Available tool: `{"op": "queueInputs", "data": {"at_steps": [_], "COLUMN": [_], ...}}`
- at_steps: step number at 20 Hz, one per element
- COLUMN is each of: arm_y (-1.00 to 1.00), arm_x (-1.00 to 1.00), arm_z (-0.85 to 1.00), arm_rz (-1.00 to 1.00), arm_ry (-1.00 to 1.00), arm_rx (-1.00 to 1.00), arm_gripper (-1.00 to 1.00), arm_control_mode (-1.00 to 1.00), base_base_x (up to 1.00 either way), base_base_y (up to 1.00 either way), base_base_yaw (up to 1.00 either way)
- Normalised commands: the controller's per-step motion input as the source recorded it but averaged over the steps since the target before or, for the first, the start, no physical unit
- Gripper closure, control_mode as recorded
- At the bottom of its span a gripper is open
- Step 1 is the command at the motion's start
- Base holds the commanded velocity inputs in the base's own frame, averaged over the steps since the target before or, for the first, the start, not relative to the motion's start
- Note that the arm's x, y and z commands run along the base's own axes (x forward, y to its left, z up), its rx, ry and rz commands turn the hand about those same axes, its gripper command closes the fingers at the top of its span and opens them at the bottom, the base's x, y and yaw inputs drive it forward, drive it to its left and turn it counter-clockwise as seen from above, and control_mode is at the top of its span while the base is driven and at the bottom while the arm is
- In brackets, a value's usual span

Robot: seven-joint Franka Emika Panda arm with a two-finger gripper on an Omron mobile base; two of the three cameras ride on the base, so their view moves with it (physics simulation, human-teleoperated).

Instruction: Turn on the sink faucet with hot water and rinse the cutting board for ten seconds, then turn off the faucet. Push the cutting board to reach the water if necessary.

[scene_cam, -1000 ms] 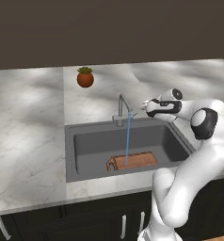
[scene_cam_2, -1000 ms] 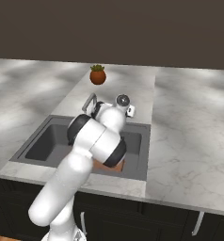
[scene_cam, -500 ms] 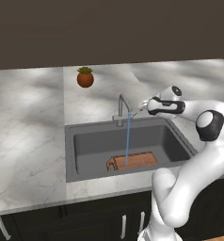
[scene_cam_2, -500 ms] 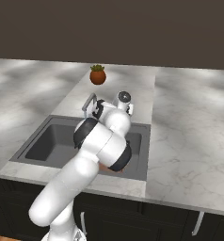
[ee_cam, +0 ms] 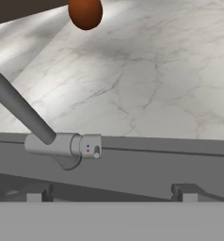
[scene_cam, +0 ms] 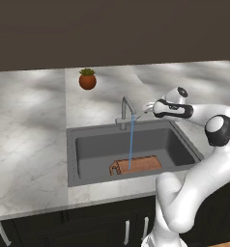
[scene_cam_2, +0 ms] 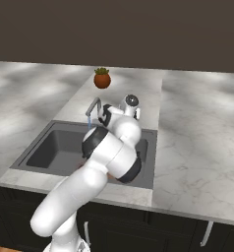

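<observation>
You see one cutting board [scene_cam: 136,166] flat at the sink's [scene_cam: 78,144] front edge, one water [scene_cam: 131,144] stream striking it from the single sink faucet [scene_cam: 124,112]. One end effector [scene_cam: 147,107], spread, hovers beside the lever.

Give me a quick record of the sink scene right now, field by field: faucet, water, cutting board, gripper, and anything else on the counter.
faucet: sink faucet at the back rim of the sink, spout bent over the basin
water: running; thin blue stream falls from the spout onto the board
cutting board: cutting board lies flat on the basin floor near the front wall, loop handle to the left
gripper: gripper level with the faucet, just right of it, apart from the lever; open or shut cannot be told
other: small potted plant on the marble counter behind the sink
</observation>
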Motion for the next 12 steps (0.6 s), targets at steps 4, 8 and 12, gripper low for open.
{"op": "queueInputs", "data": {"at_steps": [4, 8, 12], "arm_y": [0.00, 0.00, 0.00], "arm_x": [0.00, 0.00, 0.00], "arm_z": [0.00, 0.00, 0.00], "arm_rz": [0.00, 0.00, 0.00], "arm_ry": [0.00, 0.00, 0.00], "arm_rx": [0.00, 0.00, 0.00], "arm_gripper": [-1.00, -1.00, -1.00], "arm_control_mode": [-1.00, -1.00, -1.00], "base_base_x": [0.00, 0.00, 0.00], "base_base_y": [0.00, 0.00, 0.00], "base_base_yaw": [0.00, 0.00, 0.00]}}
